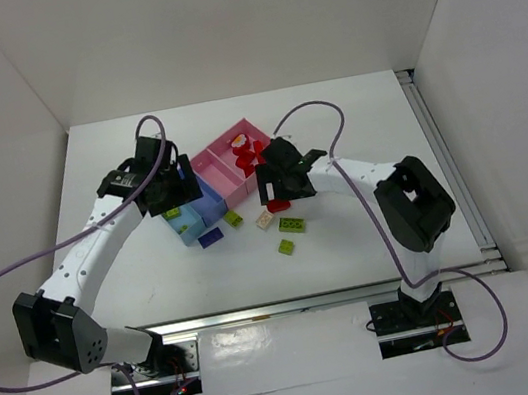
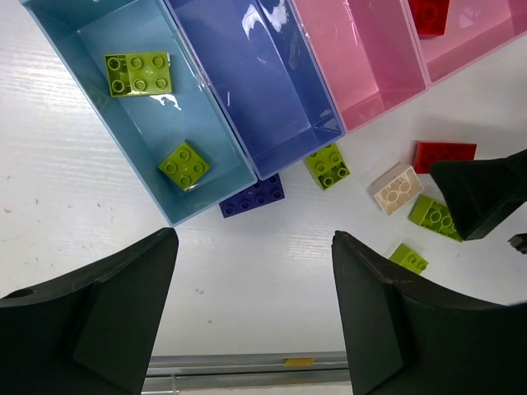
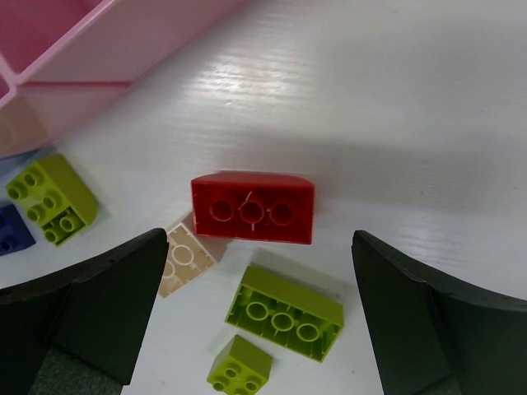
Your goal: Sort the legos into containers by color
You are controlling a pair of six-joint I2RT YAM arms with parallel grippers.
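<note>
1. Lime green first: two lime bricks [image 2: 138,72] sit in the light blue tray [image 2: 189,107] (the end one of the row), well apart from each other.
2. Next along are the medium blue tray [image 2: 247,74] and then the pink trays [image 2: 354,58]. The farther pink one holds red pieces [image 1: 248,149].
3. Loose on the table [image 2: 82,247]: a purple brick [image 2: 253,196] right at the blue trays' front edge, a lime brick [image 2: 327,165] just beside it, then a cream brick [image 3: 183,262], a red brick [image 3: 252,207], a long lime brick [image 3: 286,313] and a small lime brick [image 3: 239,366].
4. The left claw [image 2: 254,239] hangs in front of the light blue tray, jaws spread, gripping nothing.
5. The right claw [image 3: 259,239] is released too, jaws wide, hovering above the red brick, which lies on the table.
</note>
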